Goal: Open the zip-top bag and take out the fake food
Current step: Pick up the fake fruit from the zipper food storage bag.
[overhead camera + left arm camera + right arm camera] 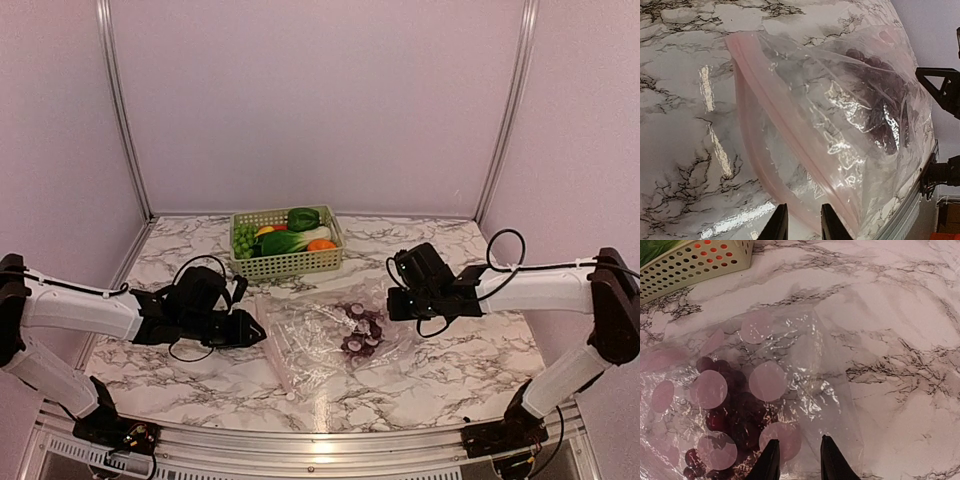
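1. The left gripper (pixel 803 216) sits low at the pink zip strip (pixel 771 112) of the large clear crinkly zip-top bag (pixel 305 350). Its jaws are a narrow gap apart with film between them, and nothing looks pinched.
2. The right gripper (pixel 797 452) hovers over the bag's opposite end on the marble worktop (pixel 450 365), jaws likewise slightly apart. Closing here could catch both layers and hold the mouth closed.
3. The purple plastic grape bunch (pixel 735 415) lies inside the bag. An uneven pull might drag the whole bag or spill the grapes.
4. Beyond, the pale green lattice basket (pixel 290 263) holds other fake pieces.
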Robot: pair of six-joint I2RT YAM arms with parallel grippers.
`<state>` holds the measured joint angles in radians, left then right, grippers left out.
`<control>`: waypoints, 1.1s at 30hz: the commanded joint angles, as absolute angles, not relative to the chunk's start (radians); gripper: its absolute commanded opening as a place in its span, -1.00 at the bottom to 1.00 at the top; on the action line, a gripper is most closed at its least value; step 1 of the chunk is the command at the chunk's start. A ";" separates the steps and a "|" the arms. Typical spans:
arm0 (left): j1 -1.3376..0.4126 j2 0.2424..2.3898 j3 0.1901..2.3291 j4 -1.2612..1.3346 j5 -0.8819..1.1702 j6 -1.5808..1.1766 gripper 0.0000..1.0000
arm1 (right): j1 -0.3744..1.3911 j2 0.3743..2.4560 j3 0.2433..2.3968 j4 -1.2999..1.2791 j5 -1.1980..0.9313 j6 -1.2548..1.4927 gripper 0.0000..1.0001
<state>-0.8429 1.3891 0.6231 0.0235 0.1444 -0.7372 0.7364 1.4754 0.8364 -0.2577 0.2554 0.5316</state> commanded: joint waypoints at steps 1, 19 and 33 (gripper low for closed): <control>-0.866 1.452 0.613 0.168 0.130 -0.783 -0.49 | 0.729 1.502 0.804 -0.221 0.261 0.550 -0.46; -0.945 1.539 0.741 0.137 0.100 -0.772 -0.43 | 0.821 1.622 0.818 -0.179 0.206 0.569 -0.51; -0.949 1.699 0.808 0.248 0.263 -0.758 -0.19 | 0.897 1.682 0.878 -0.131 0.116 0.572 -0.45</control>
<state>-0.9401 1.6478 0.7666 0.1932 0.2001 -0.7761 0.8799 1.6646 0.8433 -0.1631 0.1619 0.5720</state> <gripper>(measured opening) 0.387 0.264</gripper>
